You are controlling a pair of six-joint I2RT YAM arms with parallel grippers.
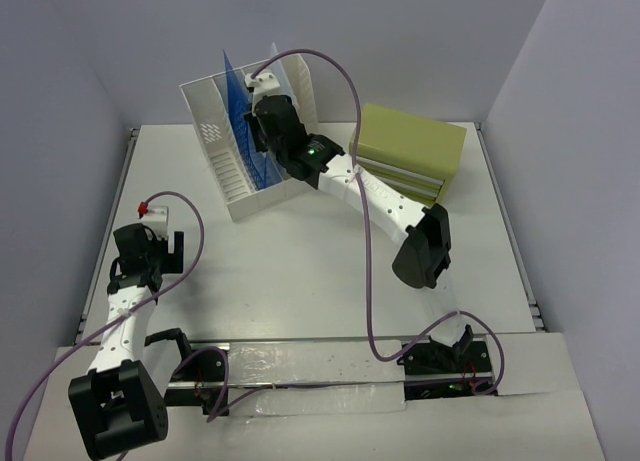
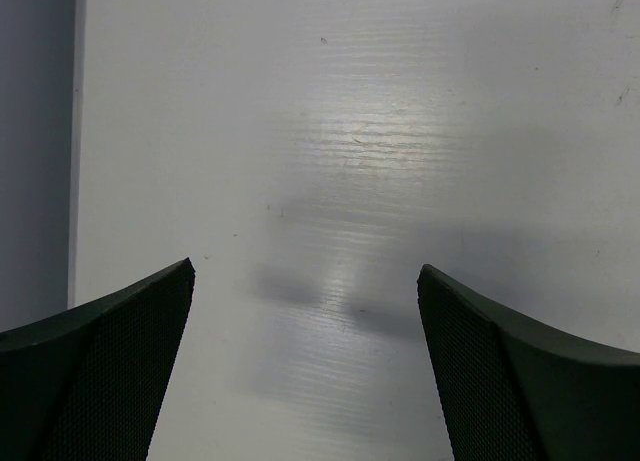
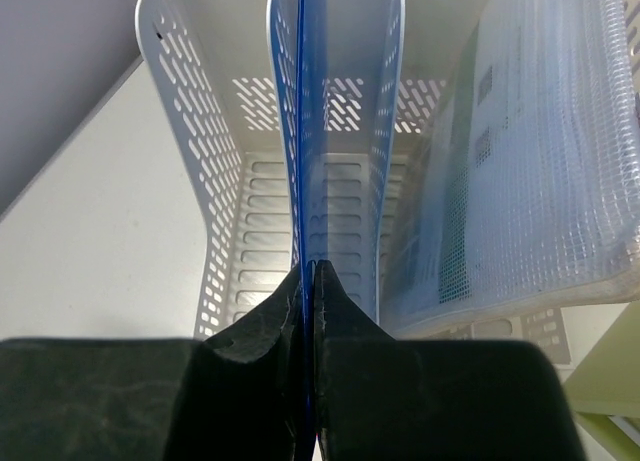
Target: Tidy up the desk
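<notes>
**While the left gripper (image 2: 306,273) hangs open, the right gripper (image 3: 312,271) pinches a blue folder (image 3: 335,131)**

Where the two arms are bolted down at 6 o'clock, the desk (image 1: 300,271) begins: a broad white top that runs under everything, out to the walls on three sides. At about 8 o'clock from its middle, the left gripper is poised over a bare patch of that top. Its jaws are spread wide and nothing lies between them.

Farther out, the right arm reaches across to 11 o'clock, where a white slotted rack (image 1: 215,141) stands askew to the desk's edges. Over it, the right gripper has its jaws pressed together on the near edge of the blue folder. The thin sheet is caught between the two fingers and stands upright in one of the rack's slots. At 3 o'clock of the folder, seen from the wrist, a clear mesh pouch (image 3: 540,181) with papers inside leans in the neighbouring slot.

At 1 o'clock, near the back wall, sits an olive-green drawer box (image 1: 410,146), apart from the rack.
</notes>
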